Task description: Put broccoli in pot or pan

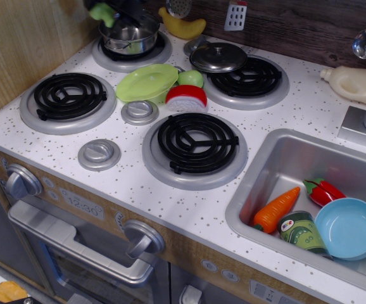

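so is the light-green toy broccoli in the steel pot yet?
Out. The light-green toy broccoli is in the air at the dark gripper, above the left rim of the shiny steel pot, not inside it.
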Robot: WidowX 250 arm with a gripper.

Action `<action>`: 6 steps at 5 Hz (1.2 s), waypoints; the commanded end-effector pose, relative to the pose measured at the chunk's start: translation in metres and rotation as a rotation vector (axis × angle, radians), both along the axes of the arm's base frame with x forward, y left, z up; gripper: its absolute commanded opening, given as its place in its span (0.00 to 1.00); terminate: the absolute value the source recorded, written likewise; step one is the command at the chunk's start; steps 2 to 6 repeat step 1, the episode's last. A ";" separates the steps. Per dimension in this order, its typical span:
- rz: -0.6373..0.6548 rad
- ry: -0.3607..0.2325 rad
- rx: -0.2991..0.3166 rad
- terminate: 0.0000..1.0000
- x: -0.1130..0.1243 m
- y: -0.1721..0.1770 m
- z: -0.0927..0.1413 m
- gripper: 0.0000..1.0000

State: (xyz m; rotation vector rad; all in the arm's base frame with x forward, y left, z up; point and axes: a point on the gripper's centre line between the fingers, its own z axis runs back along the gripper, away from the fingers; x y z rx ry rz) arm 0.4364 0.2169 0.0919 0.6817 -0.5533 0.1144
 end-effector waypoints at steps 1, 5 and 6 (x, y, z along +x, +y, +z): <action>-0.106 -0.092 0.018 1.00 0.028 0.028 0.018 0.00; -0.106 -0.092 0.018 1.00 0.028 0.028 0.018 0.00; -0.106 -0.092 0.018 1.00 0.028 0.028 0.018 0.00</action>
